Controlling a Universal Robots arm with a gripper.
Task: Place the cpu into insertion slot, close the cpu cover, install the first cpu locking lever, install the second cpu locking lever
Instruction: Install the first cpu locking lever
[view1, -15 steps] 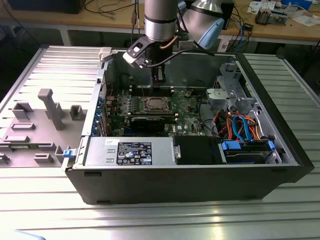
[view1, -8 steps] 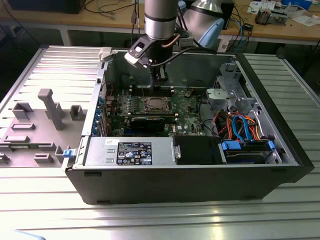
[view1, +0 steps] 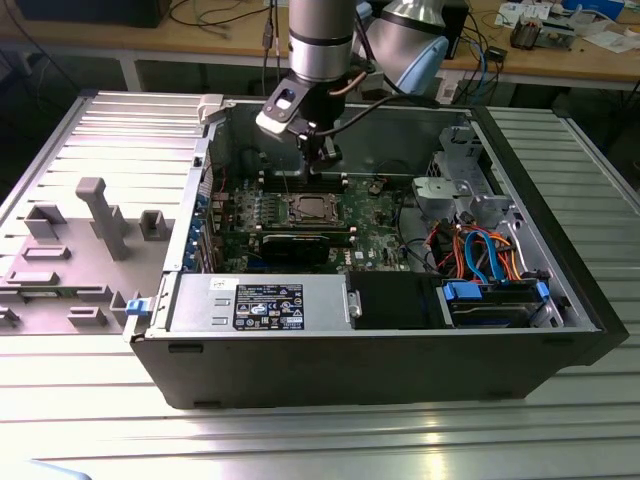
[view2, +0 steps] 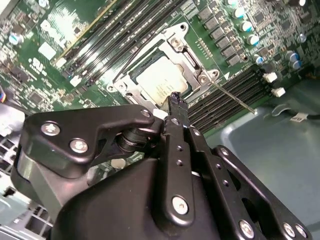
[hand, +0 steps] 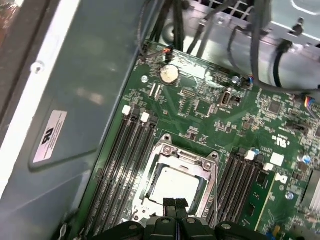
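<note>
The cpu, a flat silvery square, lies in the insertion slot on the green board. The cpu cover, a silvery frame, lies flat around the chip. A thin metal locking lever sticks out from one socket corner, slanting over the memory slots. My gripper hangs just above the socket's edge, by the chip's side. Its black fingers are shut together with nothing between them.
Black memory slots flank the socket on both sides. A black graphics card and a power supply lie toward the case front. Cables and a drive cage fill the exterior view's right. The case wall stands close by.
</note>
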